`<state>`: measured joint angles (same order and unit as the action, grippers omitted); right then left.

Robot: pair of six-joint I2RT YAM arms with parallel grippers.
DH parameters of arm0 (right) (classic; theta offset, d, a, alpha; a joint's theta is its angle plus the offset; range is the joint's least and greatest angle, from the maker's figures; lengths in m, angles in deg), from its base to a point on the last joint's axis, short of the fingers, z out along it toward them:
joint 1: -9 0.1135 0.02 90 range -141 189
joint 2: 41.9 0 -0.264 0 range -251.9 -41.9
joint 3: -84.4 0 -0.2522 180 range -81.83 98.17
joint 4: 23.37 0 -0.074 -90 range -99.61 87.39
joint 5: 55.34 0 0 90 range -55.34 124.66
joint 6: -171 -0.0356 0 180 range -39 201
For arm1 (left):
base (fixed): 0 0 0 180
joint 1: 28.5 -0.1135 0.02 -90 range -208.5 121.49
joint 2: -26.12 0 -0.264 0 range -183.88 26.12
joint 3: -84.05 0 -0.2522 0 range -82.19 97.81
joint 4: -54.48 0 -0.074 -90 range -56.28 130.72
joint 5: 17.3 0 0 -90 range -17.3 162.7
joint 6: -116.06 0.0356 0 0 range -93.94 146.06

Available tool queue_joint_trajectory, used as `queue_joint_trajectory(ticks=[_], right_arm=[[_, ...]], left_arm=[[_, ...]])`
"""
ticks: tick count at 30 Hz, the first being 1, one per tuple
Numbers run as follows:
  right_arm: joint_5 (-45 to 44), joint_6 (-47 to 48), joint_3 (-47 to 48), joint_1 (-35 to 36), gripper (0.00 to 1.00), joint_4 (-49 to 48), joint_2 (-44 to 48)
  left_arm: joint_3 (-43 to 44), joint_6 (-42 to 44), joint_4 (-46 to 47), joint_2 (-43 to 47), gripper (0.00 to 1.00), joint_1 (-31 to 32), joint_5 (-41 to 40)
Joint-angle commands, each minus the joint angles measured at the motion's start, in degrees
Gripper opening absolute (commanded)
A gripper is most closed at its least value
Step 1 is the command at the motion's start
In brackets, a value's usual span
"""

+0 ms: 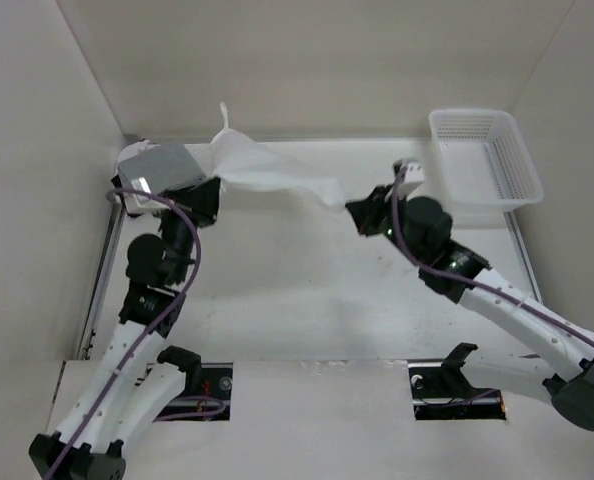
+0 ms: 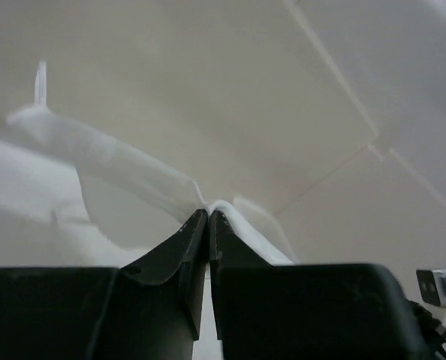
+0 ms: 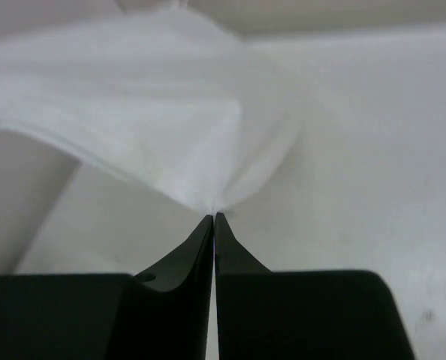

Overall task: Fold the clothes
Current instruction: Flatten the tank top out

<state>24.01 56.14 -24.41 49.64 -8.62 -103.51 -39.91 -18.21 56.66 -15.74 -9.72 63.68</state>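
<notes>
White worktop (image 1: 307, 300) open ahead of you, wall (image 1: 37, 150) close at left, basket (image 1: 482, 155) far right, clothes (image 1: 272, 172) stretched between your tools, left tool (image 2: 209, 216) pinching one end, right tool (image 3: 214, 218) pinching the other, both arms extended forward.

your 2 arms, the left arm (image 1: 117, 375) and the right arm (image 1: 517, 305), are white tube links with black joint housings and black bases. a purple cable (image 1: 195, 250) runs along each one. in your wrist views the left gripper (image 2: 209, 214) and right gripper (image 3: 214, 217) show matte black fingers tapering to thin tips above blocky black bodies.
</notes>
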Motion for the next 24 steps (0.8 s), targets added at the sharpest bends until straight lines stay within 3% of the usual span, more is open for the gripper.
queue_joint_trajectory(ticks=[1, 5, 8, 10, 11, 12, 15, 18, 19, 24], right_arm=[[-4.1, -2.1, -15.7, 7.6, 0.06, -0.6, 3.6], [-4.7, -8.8, -27.9, 12.6, 0.07, -2.2, 4.3], [-4.7, -12.4, -31.5, 13.5, 0.12, -2.2, 2.5], [-4.2, -14.4, -31.8, 13.8, 0.22, -1.9, 1.7], [-3.9, -15.2, -31.8, 13.8, 0.33, -1.4, 1.1], [-3.9, -15.8, -31.6, 13.8, 0.36, -0.5, 0.7], [-6.0, -18.9, -31.5, 13.9, 0.43, 3.5, 1.7], [-8.7, -20.9, -32.6, 13.5, 0.43, 5.1, 5.3], [-9.6, -21.2, -33.3, 13.0, 0.41, 4.9, 6.8], [-10.0, -21.1, -34.2, 9.4, 0.30, 3.8, 11.0]], left_arm=[[-15.2, 1.9, -6.0, 8.6, 0.06, 2.5, -1.4], [-29.9, -3.0, -14.0, 20.5, 0.14, 3.1, -3.0], [-33.8, -5.6, -18.8, 24.2, 0.15, 2.7, -2.9], [-34.7, -6.5, -20.7, 24.7, 0.18, 2.5, -3.0], [-34.8, -7.0, -21.6, 24.5, 0.19, 2.4, -3.2], [-34.6, -7.1, -22.2, 23.9, 0.19, 2.2, -3.5], [-33.9, -8.1, -22.6, 18.9, 0.24, 1.6, -4.5], [-32.9, -6.8, -18.5, 10.7, 0.35, 2.6, -4.3], [-32.4, -5.4, -14.1, 6.1, 0.41, 4.1, -3.6], [-27.2, 1.0, 1.4, -13.3, 0.49, 12.1, -2.1]])
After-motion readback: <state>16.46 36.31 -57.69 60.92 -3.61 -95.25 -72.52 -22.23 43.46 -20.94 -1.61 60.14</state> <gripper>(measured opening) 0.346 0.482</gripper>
